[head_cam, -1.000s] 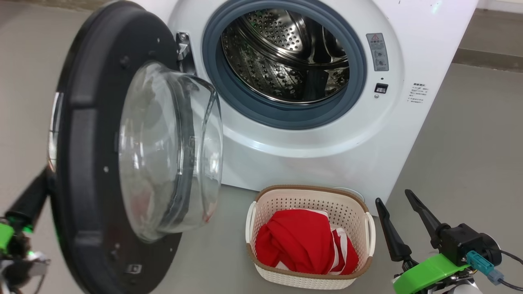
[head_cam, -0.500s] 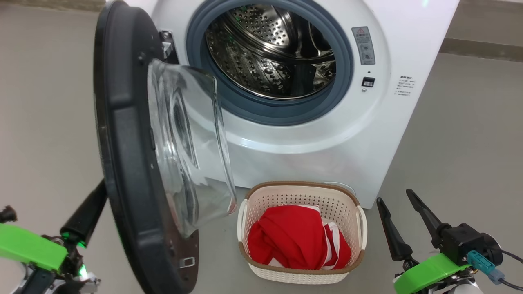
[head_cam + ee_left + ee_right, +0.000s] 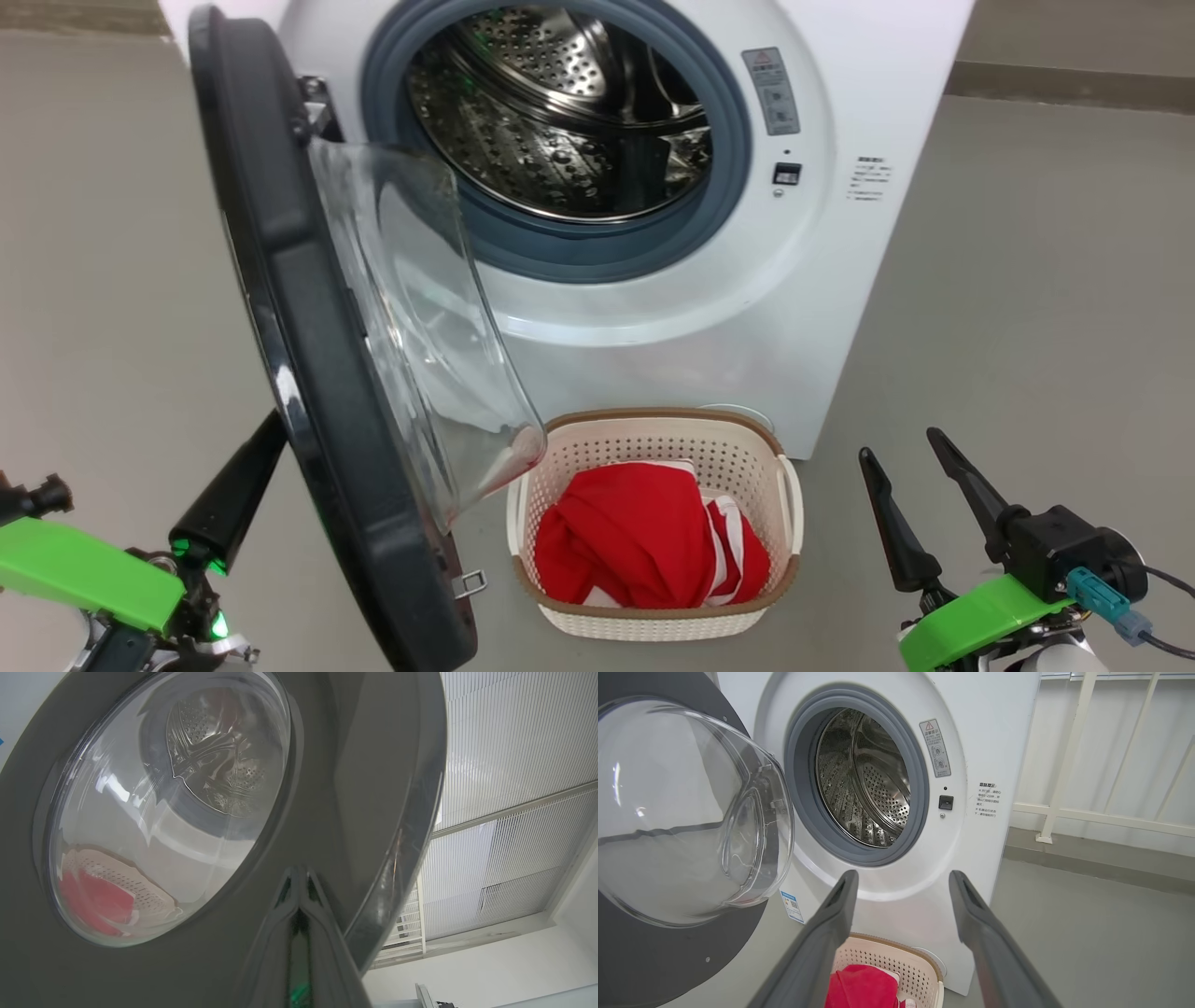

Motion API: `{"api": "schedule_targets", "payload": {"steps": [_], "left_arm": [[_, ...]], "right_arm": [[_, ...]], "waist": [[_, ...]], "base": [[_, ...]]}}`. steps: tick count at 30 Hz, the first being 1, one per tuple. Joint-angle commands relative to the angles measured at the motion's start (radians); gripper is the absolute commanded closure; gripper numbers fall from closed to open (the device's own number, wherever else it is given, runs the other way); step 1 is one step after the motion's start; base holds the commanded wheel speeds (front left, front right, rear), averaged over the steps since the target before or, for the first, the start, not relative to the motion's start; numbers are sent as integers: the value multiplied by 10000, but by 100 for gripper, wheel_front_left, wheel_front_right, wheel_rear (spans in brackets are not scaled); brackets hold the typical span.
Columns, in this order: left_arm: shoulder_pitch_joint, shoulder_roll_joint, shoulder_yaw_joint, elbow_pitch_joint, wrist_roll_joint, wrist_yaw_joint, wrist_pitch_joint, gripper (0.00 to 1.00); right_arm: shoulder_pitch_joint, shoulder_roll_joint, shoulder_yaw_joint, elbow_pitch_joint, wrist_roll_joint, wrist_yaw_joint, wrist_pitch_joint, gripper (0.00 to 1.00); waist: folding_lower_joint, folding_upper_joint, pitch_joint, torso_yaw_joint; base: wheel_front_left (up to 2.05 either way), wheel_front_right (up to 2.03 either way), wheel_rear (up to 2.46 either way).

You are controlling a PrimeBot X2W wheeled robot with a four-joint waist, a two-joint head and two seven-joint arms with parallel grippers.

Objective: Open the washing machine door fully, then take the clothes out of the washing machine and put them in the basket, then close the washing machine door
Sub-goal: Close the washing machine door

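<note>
The washing machine door stands half open, edge-on to the head view, its clear bowl window facing the steel drum of the white washing machine. My left gripper is behind the door at its outer side. In the left wrist view its fingers are shut together with the tips against the door's glossy outer rim. The red clothes lie in the cream basket on the floor before the machine. My right gripper hangs open at the lower right, nothing between its fingers.
Grey floor spreads to the right of the machine and to the left of the door. A white railing stands behind the machine on the right. The door's lower edge hangs close to the basket's left side.
The door has swung from facing me to edge-on, toward the machine, with my left gripper following behind it. The head camera has shifted too. The right gripper has moved slightly.
</note>
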Motion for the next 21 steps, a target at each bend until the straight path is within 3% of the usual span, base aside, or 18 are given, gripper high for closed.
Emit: {"api": "schedule_targets", "payload": {"steps": [1, 10, 14, 15, 21], "left_arm": [[-89, 147, 141, -363, -140, -93, 12, 100], [-69, 147, 61, -234, -584, -218, -197, 100], [62, 253, 67, -106, -276, -575, -456, 96], [132, 337, 171, 48, 95, -800, -821, 0], [561, 866, -47, 474, 1929, -1945, -2031, 0]], "right_arm": [[-454, -140, 200, -216, 89, 4, -65, 0], [-395, -164, 158, -237, 95, 4, -65, 0], [-385, -151, 188, -222, 88, 4, -65, 0], [-393, -141, 214, -226, 57, 4, -65, 0], [-349, -118, 274, -196, 13, 4, -65, 0]], "waist": [[0, 0, 19, -229], [0, 0, 77, -545], [0, 0, 72, -624], [0, 0, 61, -657], [0, 0, -30, -675]], "base": [[0, 0, 0], [0, 0, 0], [0, 0, 0], [0, 0, 0], [0, 0, 0]]}}
